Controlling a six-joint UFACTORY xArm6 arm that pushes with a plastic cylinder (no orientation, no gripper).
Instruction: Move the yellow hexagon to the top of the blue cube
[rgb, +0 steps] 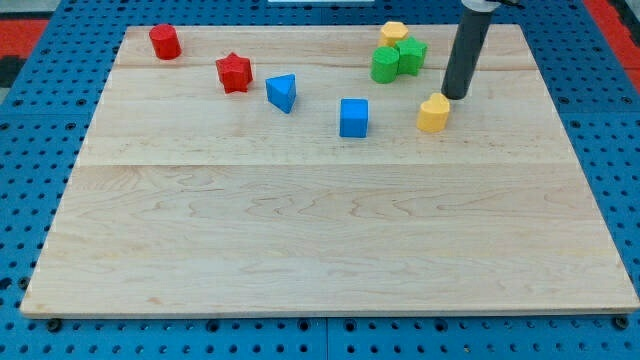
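The yellow heart (433, 113) lies on the wooden board at the view's upper right. The blue cube (354, 117) sits to its left, about two blocks' width apart from it. My tip (456, 96) is the lower end of the dark rod, just to the upper right of the yellow heart, touching it or nearly so.
A blue triangular block (283, 92) and a red star (234, 72) lie left of the cube. A red cylinder (165, 41) is at the top left. Two green blocks (396, 60) and the yellow hexagon (394, 33) cluster near the top edge, left of the rod.
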